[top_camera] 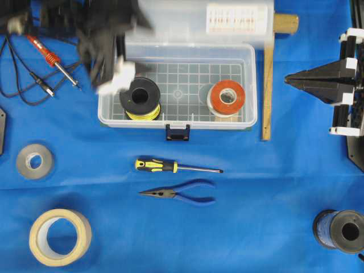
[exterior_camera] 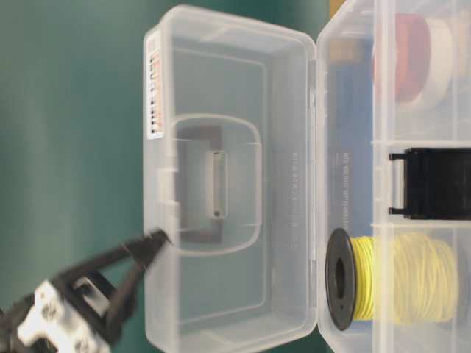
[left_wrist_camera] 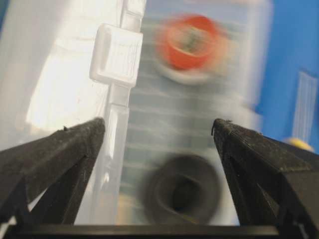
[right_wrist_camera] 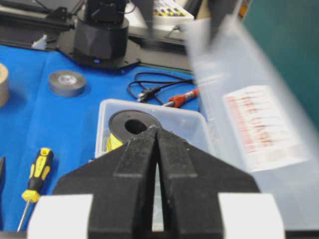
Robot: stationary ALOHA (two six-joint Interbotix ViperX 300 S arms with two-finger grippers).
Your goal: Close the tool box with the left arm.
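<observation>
Spreading right across the table is the blue cloth (top_camera: 267, 227), and up at the back of it sits the tool box (top_camera: 176, 116), clear plastic, grid-patterned floor on show. Its lid (top_camera: 199, 23) is up off the base, blurred in the overhead view, and carries a pale label (top_camera: 236, 18) with red print too smeared to read. From the right wrist camera the same label (right_wrist_camera: 261, 127) shows red lettering, still not legible. The table-level view catches faint embossed writing on the lid, too small to make out.

Inside the box: a black spool of yellow wire (top_camera: 140, 99) on the left, a red-faced spool (top_camera: 226, 98) on the right, well apart. The dark latch (top_camera: 177, 132) hangs at the front wall.

Now the left arm (top_camera: 105, 42), a dark blur over the box's left rear corner. Its claw (left_wrist_camera: 158, 127) stands spread wide, holding nothing, one finger (left_wrist_camera: 70, 147) just beside the lid's edge. At table level the claw's tip (exterior_camera: 151, 246) sits at the lid's outer rim; contact I can't call.

Over on the right, the right gripper (top_camera: 293, 79) is parked beside the box, fingers pressed together, empty.

In front of the box: masking tape roll (top_camera: 60, 236), blue wire spool (top_camera: 340, 230), grey tape roll (top_camera: 35, 161), blue-handled pliers (top_camera: 179, 193), yellow-and-black screwdriver (top_camera: 176, 166). No branding readable on any.
</observation>
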